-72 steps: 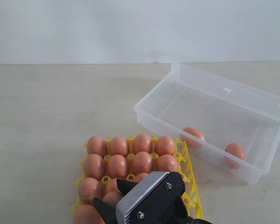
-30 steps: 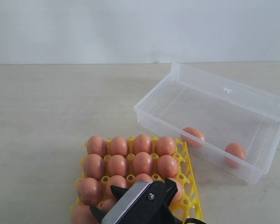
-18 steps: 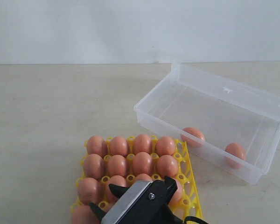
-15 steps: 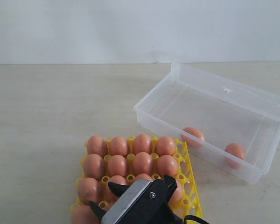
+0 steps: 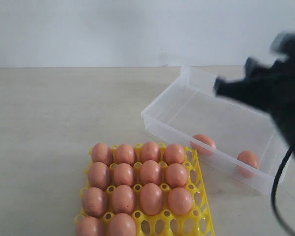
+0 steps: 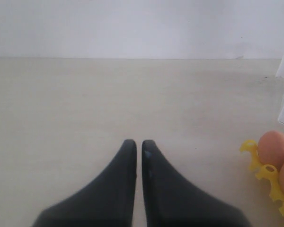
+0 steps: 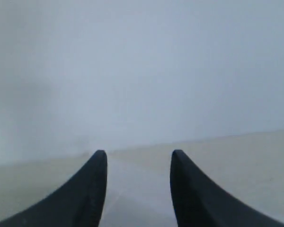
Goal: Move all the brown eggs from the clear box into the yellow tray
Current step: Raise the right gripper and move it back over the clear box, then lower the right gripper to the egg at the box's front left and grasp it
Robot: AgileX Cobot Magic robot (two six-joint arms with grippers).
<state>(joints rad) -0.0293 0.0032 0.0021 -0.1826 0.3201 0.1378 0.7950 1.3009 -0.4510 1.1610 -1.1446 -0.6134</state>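
Observation:
The yellow tray (image 5: 200,197) sits at the front, holding several brown eggs (image 5: 150,171) in its cups. Two brown eggs (image 5: 203,143) (image 5: 248,160) lie along the near wall inside the clear box (image 5: 163,126). My right gripper (image 5: 233,78) is a motion-blurred shape high above the box's right side. In the right wrist view it (image 7: 138,153) is open and holds nothing. My left gripper (image 6: 136,142) is shut and empty, over bare table. A tray corner (image 6: 254,153) with an egg (image 6: 274,147) shows to its side. It is out of the exterior view.
Pale tabletop stretches left of the tray and box, with a white wall behind. Two front-row tray cups (image 5: 164,227) stand without eggs. A black cable (image 5: 277,196) hangs from the right arm beside the box's right end.
My right gripper has left the tray's front rows and swung up and right, above the clear box. The front eggs it covered now show in their cups.

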